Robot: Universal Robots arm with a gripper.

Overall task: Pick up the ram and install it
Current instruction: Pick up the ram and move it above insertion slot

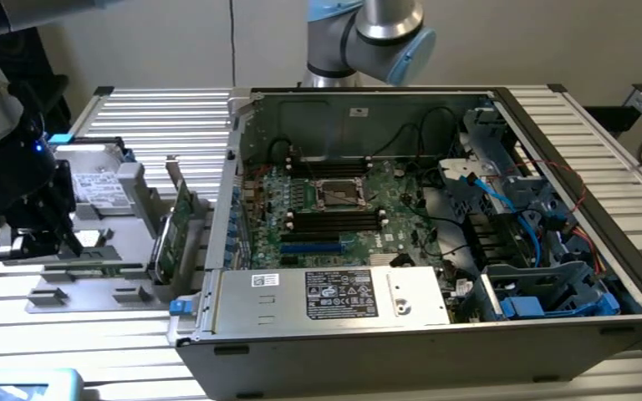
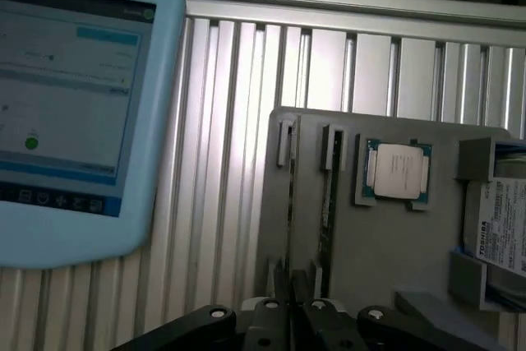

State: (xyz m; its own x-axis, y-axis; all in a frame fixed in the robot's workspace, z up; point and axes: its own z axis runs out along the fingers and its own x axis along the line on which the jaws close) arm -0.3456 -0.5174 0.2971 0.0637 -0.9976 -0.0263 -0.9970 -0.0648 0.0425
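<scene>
The open computer case (image 1: pixel 410 359) is closest. At its nine o'clock the gripper (image 1: pixel 48 249) hangs over a gray tray (image 1: pixel 131 200). The ram (image 2: pixel 329 195) is held in the gripper, lifted above the tray.

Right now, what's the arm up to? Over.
Gripper above grey tray. Ram picked up, held between the fingers. Processor chip in the tray, apart.
</scene>
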